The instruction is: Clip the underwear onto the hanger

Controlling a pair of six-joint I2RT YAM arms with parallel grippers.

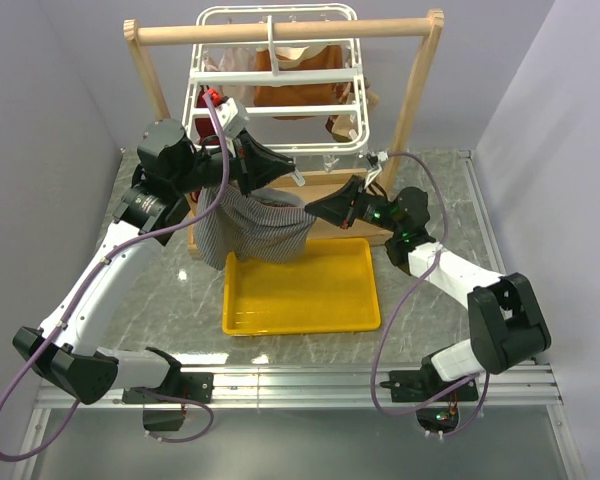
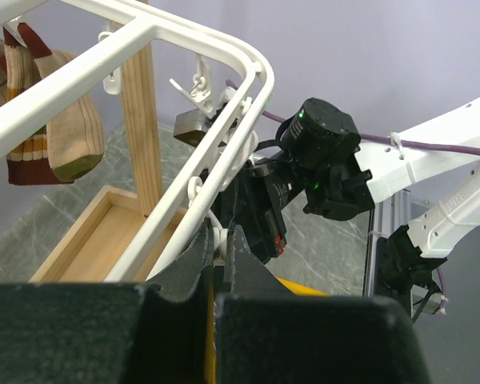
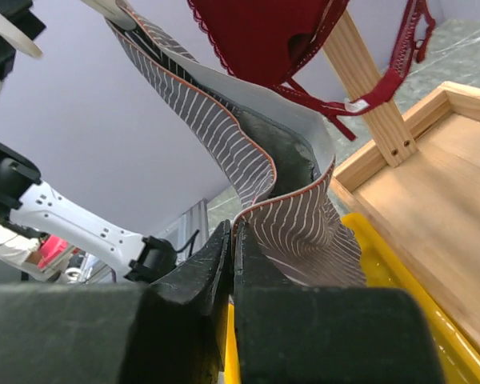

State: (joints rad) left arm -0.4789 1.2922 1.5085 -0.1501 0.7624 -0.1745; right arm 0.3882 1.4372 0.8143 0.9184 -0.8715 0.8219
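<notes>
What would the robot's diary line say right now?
left gripper: shut on clip at hanger rim | right gripper: shut on underwear edge | underwear over yellow tray

Left arm (image 1: 100, 280): raised, elbow high, wrist reaching right. Left gripper (image 1: 296, 177): fingers pinched on clip (image 2: 218, 238). Right arm (image 1: 450, 270): low, stretched leftward. Right gripper (image 1: 310, 207): fingers pinched on underwear (image 3: 304, 224).

Underwear (image 1: 260, 228) between left pincer (image 1: 298, 180) and right pincer (image 1: 308, 208), under hanger (image 1: 310, 77), over tray (image 1: 300, 292) rear edge.
</notes>
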